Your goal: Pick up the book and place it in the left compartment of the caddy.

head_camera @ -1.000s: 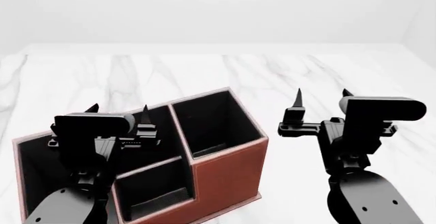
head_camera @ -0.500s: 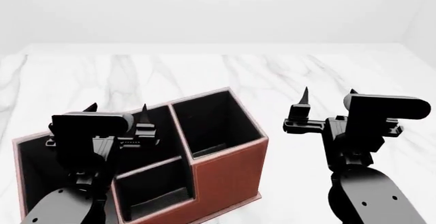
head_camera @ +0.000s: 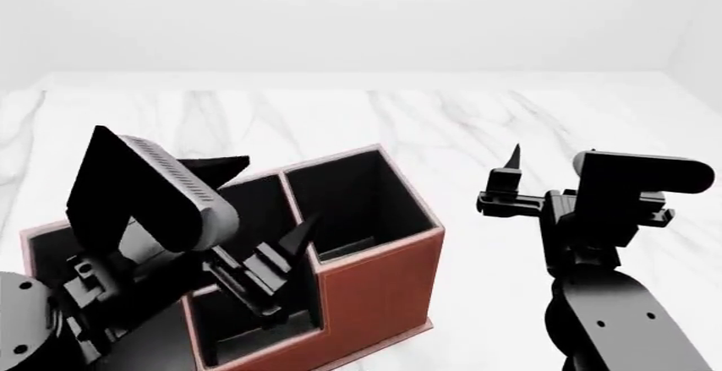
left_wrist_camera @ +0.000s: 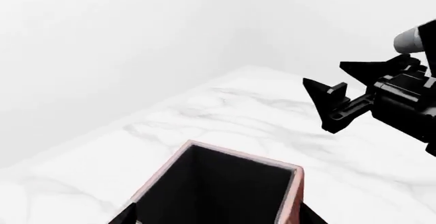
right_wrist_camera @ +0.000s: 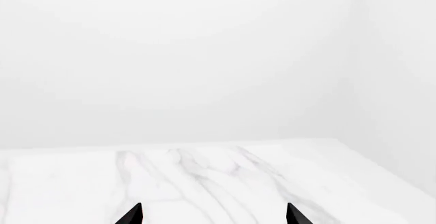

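Observation:
The reddish-brown caddy [head_camera: 378,291] stands on the white marble table [head_camera: 373,117], left of centre. Its long left compartment [head_camera: 40,261] is mostly hidden behind my left arm. My left gripper [head_camera: 274,192] is open and empty, tilted above the caddy's middle slots. In the left wrist view its fingertips [left_wrist_camera: 126,215] frame the caddy's square end slot [left_wrist_camera: 218,193]. My right gripper [head_camera: 547,164] is open and empty above bare table to the right of the caddy; it also shows in the left wrist view [left_wrist_camera: 340,101] and the right wrist view [right_wrist_camera: 212,216]. The book is out of view.
The marble table runs back to a plain white wall [right_wrist_camera: 204,55]. Its far right corner [right_wrist_camera: 337,140] shows in the right wrist view. Nothing but the caddy is seen on the table.
My left arm has swung and twisted, so its wrist now looms large over the caddy and its gripper points right. My right gripper has drifted slightly right.

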Robot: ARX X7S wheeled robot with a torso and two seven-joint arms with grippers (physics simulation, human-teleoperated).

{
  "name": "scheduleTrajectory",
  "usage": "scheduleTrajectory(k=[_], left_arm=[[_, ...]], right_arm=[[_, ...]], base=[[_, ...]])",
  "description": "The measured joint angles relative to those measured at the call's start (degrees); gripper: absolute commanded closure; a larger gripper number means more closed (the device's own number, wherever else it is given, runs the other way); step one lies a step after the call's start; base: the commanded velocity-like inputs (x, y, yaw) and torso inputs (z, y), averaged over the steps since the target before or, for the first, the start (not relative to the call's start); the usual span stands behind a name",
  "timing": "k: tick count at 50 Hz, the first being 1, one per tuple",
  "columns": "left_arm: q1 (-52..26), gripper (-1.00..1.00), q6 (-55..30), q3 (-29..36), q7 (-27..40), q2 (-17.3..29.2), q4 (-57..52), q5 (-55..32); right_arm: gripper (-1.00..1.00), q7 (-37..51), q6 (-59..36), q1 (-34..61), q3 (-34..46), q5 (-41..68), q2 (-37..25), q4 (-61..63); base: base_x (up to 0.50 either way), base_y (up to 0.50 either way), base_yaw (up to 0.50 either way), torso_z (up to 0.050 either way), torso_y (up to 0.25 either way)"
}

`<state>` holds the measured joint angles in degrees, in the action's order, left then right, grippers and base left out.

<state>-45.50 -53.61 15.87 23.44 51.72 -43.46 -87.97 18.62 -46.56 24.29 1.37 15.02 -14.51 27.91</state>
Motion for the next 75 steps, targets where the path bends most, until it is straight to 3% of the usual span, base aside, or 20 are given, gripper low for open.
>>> scheduleTrajectory(k=[12,31,54,75], left_arm=[[-8.1,-1.0,-1.3,4.0,0.6,5.1,0.0,-18.5],[-29.6,-1.0,-6.3,19.4,10.8,-1.0,8.0,-42.1],[-39.7,-1.0,-11.3,33.3,17.6,-6.0,12.9,-53.9],[-43.9,-1.0,-15.9,38.2,17.3,-9.4,15.3,-57.8]], right_arm=[[-1.0,0.3,0.3,0.0,0.6,0.0,-0.2,-0.6],[-1.0,0.6,0.4,0.1,1.1,0.2,-0.5,-1.0],[-1.0,1.1,0.4,0.3,1.4,0.6,-0.7,-1.3],[-1.0,1.5,0.8,0.6,2.0,0.9,-0.9,-2.3]], base=[[0.0,0.0,0.0,0.0,0.0],[0.0,0.0,0.0,0.0,0.0],[0.0,0.0,0.0,0.0,0.0],[0.0,0.0,0.0,0.0,0.0]])
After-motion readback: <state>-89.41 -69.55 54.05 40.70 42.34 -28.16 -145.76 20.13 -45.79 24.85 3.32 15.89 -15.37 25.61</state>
